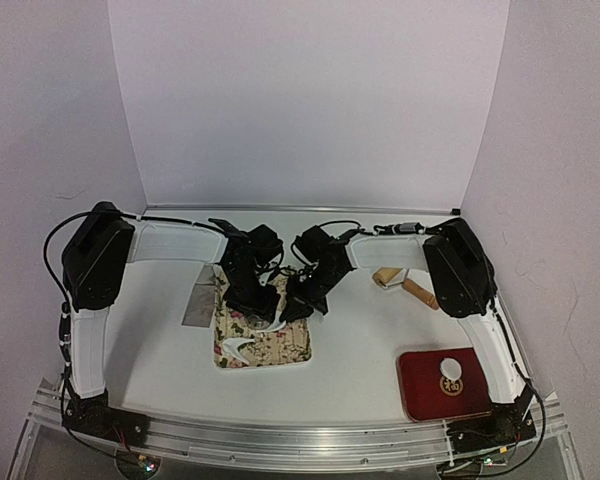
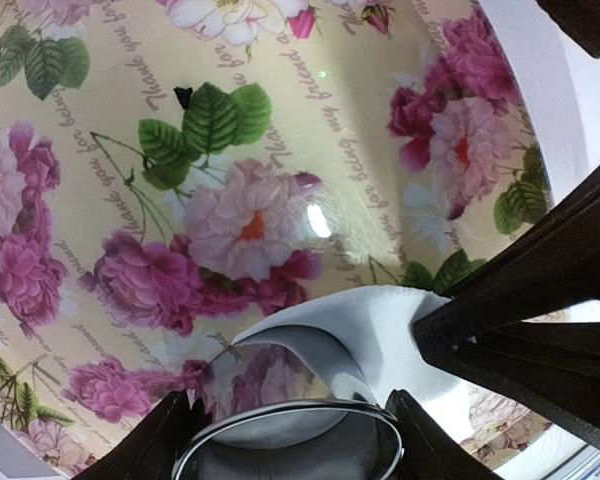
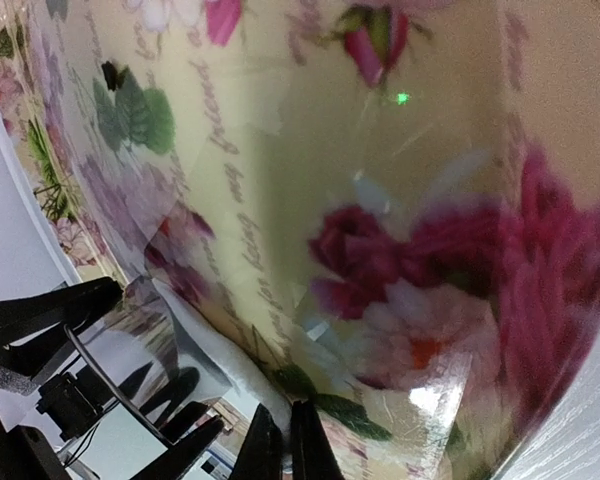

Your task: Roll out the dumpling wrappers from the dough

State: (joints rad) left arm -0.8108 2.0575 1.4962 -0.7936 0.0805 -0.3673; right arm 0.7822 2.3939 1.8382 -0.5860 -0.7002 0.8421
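Left wrist view: the left end effector clamps a metal ring cutter, with the white dough sheet just beyond it on the flowered mat. The right end effector, fingers together, sits at the dough's edge; one dumpling wrapper lies well apart on the red tray.

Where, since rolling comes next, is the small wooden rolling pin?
The wooden rolling pin lies on the white table, right of the floral mat, behind the red tray, in the top view.

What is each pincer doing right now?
Left pincer: closed on the metal ring.
Right pincer: closed, pinching the edge of the dough sheet.
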